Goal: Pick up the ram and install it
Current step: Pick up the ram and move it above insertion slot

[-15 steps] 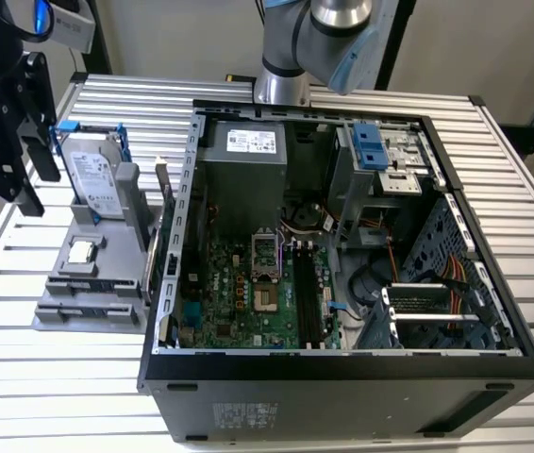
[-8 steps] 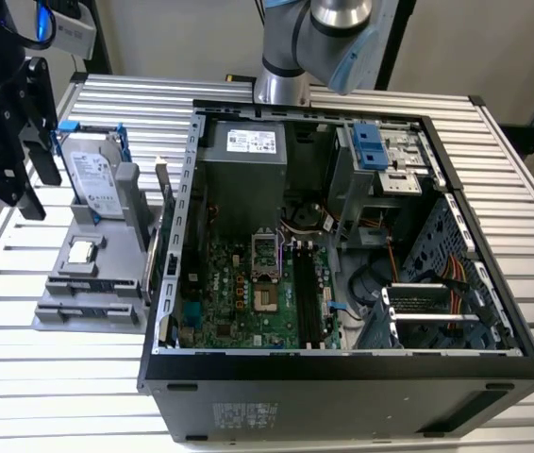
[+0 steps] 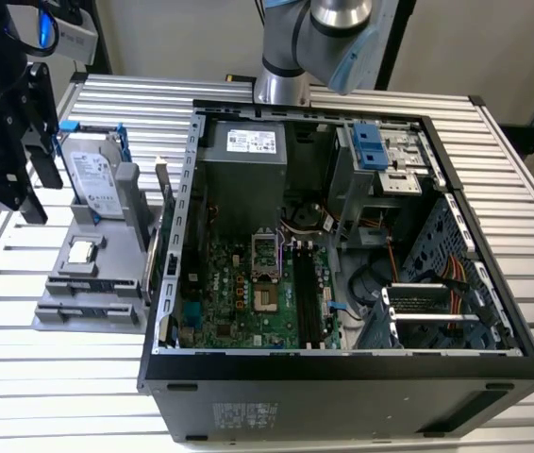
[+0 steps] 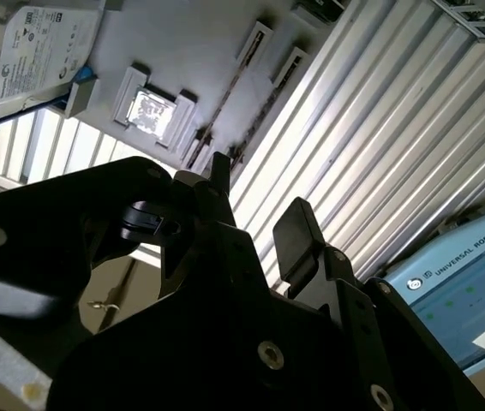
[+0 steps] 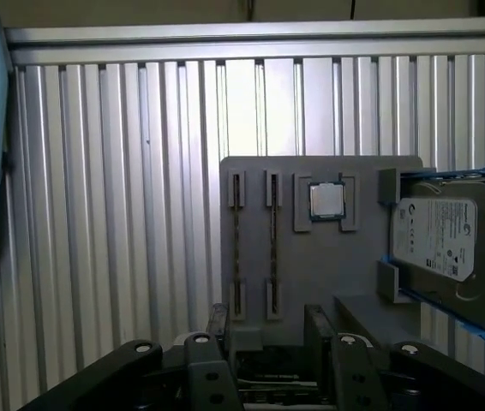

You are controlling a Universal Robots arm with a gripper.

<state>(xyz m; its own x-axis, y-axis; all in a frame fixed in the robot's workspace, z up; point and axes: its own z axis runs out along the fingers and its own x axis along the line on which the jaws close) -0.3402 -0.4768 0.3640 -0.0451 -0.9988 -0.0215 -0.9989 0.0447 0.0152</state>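
Two ram sticks stand on edge in long slots of a grey fixture tray (image 5: pixel 328 274); one ram stick (image 5: pixel 236 244) lies beside the other (image 5: pixel 273 244). In the second wrist view a stick (image 4: pixel 230 94) shows as a thin dark line. In the exterior view the slots (image 3: pixel 88 285) sit at the tray's near end. My black gripper (image 3: pixel 41 193) hangs above the table at the exterior view's left of the tray, apart from it. Its fingers (image 5: pixel 217 342) stand open with nothing between them; the gripper (image 5: pixel 268 351) (image 4: pixel 255 214) looks toward the tray.
On the same tray rest a processor chip (image 5: pixel 326 201) and a silver hard drive (image 5: pixel 448 240) in a blue bracket. An open computer case (image 3: pixel 342 368) fills the middle of the slatted table, its green motherboard (image 3: pixel 248 293) with dark memory slots (image 3: pixel 305 297) exposed. The arm's base (image 3: pixel 281 85) stands behind the case.
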